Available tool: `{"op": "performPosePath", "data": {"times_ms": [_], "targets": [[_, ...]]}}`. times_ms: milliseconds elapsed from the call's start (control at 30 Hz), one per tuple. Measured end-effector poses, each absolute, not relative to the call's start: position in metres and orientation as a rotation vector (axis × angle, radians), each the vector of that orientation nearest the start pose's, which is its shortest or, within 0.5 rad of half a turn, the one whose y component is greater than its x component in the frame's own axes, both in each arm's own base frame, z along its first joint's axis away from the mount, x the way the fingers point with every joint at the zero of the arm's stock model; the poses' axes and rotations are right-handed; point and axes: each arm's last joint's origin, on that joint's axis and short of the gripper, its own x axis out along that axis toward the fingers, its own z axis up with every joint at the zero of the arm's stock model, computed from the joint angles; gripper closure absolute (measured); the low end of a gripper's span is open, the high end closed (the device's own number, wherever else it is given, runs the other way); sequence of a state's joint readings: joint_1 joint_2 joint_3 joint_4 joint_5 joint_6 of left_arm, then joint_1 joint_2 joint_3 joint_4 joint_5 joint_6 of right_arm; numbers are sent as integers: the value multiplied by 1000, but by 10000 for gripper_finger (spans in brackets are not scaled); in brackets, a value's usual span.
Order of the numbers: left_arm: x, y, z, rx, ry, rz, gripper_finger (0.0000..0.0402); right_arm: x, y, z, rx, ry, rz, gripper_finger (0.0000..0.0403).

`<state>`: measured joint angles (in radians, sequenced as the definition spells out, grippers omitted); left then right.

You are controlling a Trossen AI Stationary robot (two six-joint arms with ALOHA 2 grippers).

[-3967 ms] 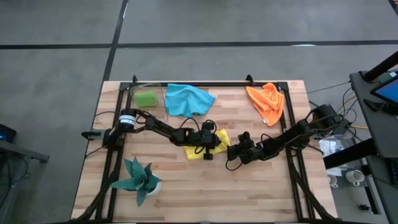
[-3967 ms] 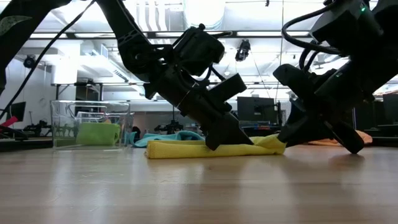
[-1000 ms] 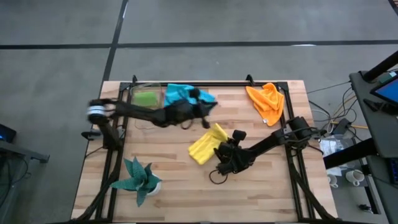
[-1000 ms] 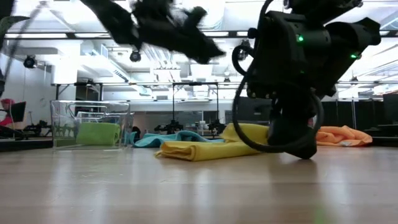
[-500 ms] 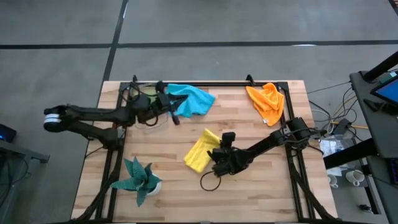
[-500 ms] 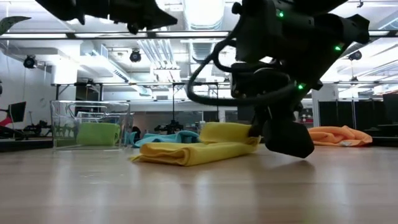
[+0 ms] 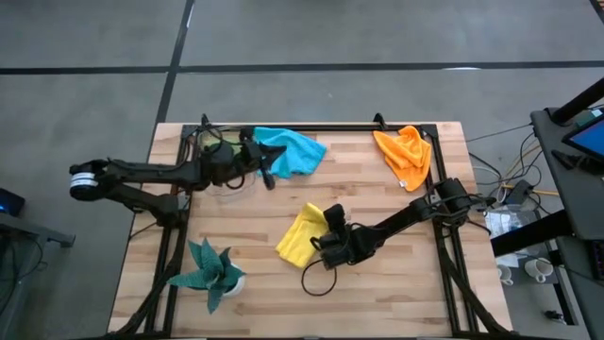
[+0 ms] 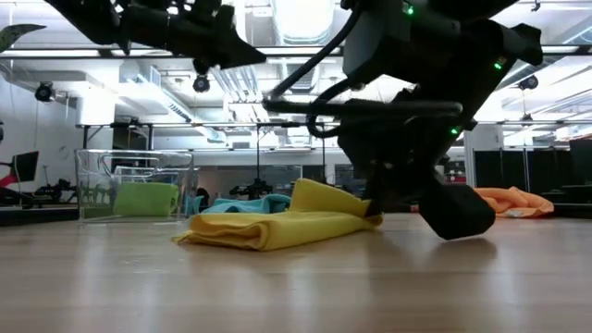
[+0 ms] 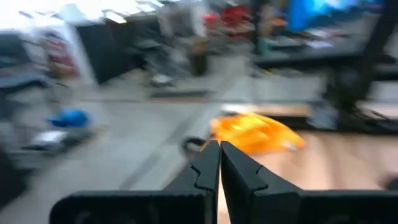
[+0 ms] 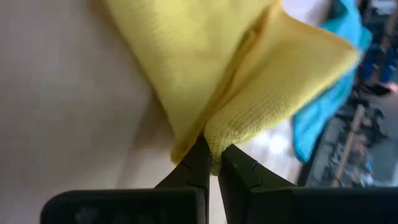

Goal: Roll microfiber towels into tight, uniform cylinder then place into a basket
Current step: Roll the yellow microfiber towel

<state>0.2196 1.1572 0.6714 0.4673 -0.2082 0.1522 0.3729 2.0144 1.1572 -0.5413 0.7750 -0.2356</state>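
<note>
The right end effector (image 7: 330,219) is clenched on a corner of the soft, half-folded yellow microfiber towel (image 7: 300,236), whose long axis slants across the wooden counter (image 7: 396,283) toward the blue towel, where the empty, closed left end effector (image 7: 267,177) hovers.

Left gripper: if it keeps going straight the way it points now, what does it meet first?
Probably nothing close. The left gripper, jaws shut and empty, hangs above the table near the blue towel. Its wrist view looks straight at the orange towel, well off; depth is uncertain.
</note>
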Motion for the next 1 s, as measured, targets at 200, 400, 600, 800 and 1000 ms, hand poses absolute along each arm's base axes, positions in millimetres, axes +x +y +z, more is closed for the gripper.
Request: {"op": "performPosePath", "data": {"times_ms": [200, 400, 600, 800, 1000], "targets": [[246, 72, 266, -6, 183, 229, 402, 339, 111, 109, -1039, 1237, -113, 392], [259, 83, 231, -161, 337, 40, 402, 341, 113, 109, -1096, 1240, -10, 392], [297, 91, 181, -235, 473, -35, 402, 341, 113, 109, -1097, 1236, -5, 392], [332, 99, 159, -289, 376, -33, 402, 341, 113, 109, -1095, 1236, -3, 392], [340, 97, 137, -414, 461, -90, 402, 341, 113, 109, -1095, 1236, -2, 392]]}}
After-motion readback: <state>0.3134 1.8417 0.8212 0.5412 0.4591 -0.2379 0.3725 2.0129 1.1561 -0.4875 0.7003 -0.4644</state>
